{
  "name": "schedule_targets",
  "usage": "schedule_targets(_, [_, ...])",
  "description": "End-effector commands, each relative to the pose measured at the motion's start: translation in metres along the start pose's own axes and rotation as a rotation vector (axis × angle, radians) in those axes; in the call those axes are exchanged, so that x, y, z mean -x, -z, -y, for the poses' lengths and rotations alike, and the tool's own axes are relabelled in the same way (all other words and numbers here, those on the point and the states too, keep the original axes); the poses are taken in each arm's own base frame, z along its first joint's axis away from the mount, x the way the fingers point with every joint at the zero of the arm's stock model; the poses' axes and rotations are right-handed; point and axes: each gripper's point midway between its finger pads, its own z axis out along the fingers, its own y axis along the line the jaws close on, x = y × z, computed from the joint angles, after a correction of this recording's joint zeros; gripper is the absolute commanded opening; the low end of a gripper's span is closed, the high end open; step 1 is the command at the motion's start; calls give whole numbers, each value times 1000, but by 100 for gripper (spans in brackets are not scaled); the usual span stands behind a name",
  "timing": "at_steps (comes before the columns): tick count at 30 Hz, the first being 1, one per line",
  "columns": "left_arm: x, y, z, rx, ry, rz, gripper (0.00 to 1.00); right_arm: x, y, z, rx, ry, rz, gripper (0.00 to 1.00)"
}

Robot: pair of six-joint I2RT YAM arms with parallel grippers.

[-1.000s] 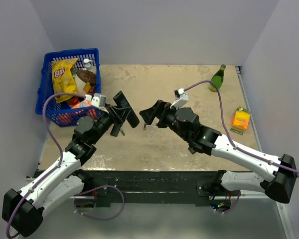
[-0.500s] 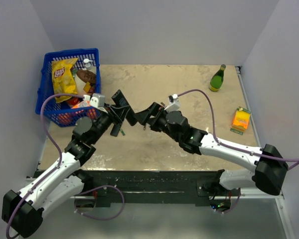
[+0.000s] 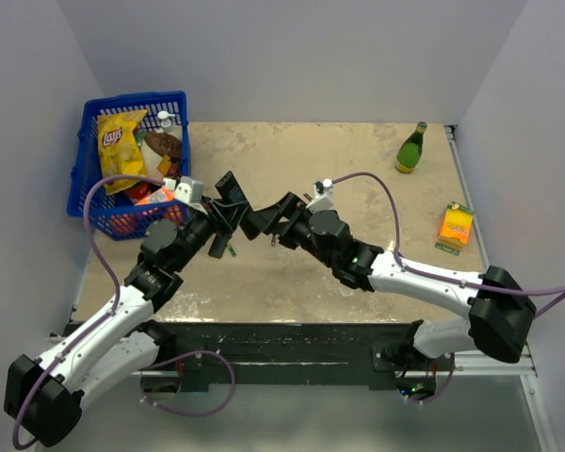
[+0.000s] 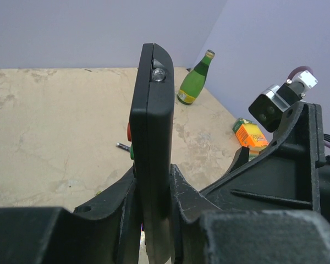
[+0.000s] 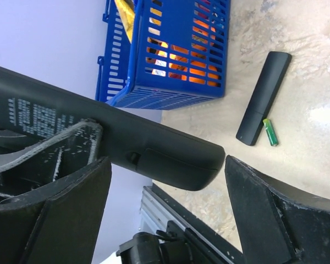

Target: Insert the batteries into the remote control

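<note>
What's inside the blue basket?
The blue basket holds a yellow chip bag, something brown, a white cap and something orange. Whatever lies underneath them is covered, so I cannot see it.

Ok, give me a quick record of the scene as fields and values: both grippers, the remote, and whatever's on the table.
left gripper: shut on the black remote, held on edge above the table
right gripper: open, fingers on either side of one end of the remote
loose battery: lying on the table
slim black bar: flat on the table, small green cylinder beside it
blue basket: far left corner, chip bag inside
green bottle: upright, far right
orange box: right edge
</note>
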Motion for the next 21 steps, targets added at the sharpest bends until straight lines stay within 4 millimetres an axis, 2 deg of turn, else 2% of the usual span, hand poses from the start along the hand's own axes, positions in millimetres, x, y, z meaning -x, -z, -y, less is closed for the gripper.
schedule_targets(1, [33,-2,13,-48,-42,102,0,5,3,-2,16,-66,37,85])
schedule_targets(10, [33,-2,12,-43,-47,101,0,6,1,4,5,-79,54,82])
schedule_targets(17, [32,-3,13,-48,-47,99,0,9,1,-8,45,-88,61,81])
schedule_targets(21, [31,-3,14,-53,-46,95,0,10,0,-7,42,-89,70,80])
